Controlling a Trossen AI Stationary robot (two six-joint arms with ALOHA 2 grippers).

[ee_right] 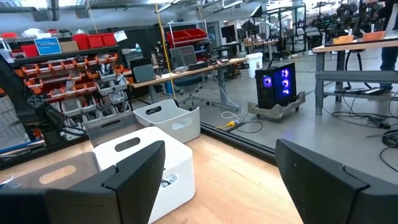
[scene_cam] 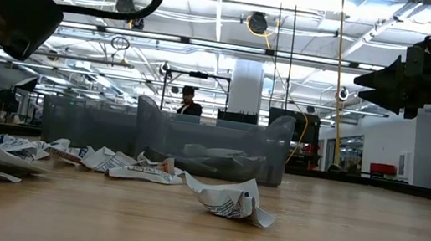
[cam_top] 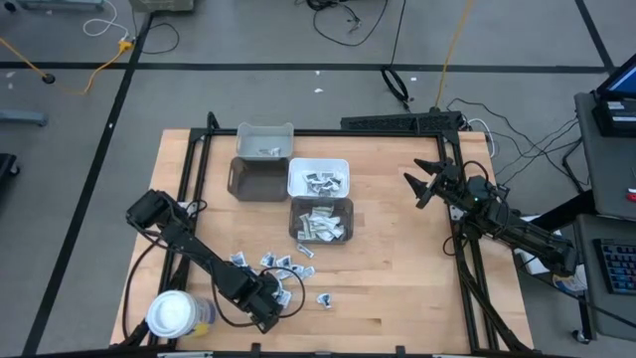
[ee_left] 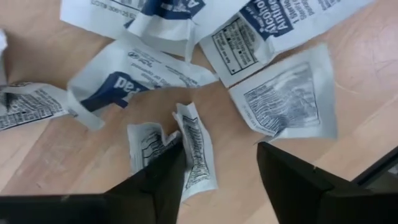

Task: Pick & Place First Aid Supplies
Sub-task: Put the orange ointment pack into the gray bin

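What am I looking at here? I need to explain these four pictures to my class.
Two robot arms work at a wooden table. One picture looks straight down, one looks level across the tabletop, and two come from cameras on the arms' wrists. Small paper packets lie scattered near the front, some already in three of the four bins behind them. The left pincer hangs open just above a crumpled packet, holding nothing yet. The right pincer waits open, empty, to the side. A jar stands at the corner.

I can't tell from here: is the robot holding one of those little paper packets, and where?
Nothing is held. The left gripper stands open over a small packet; the right gripper is open and empty.
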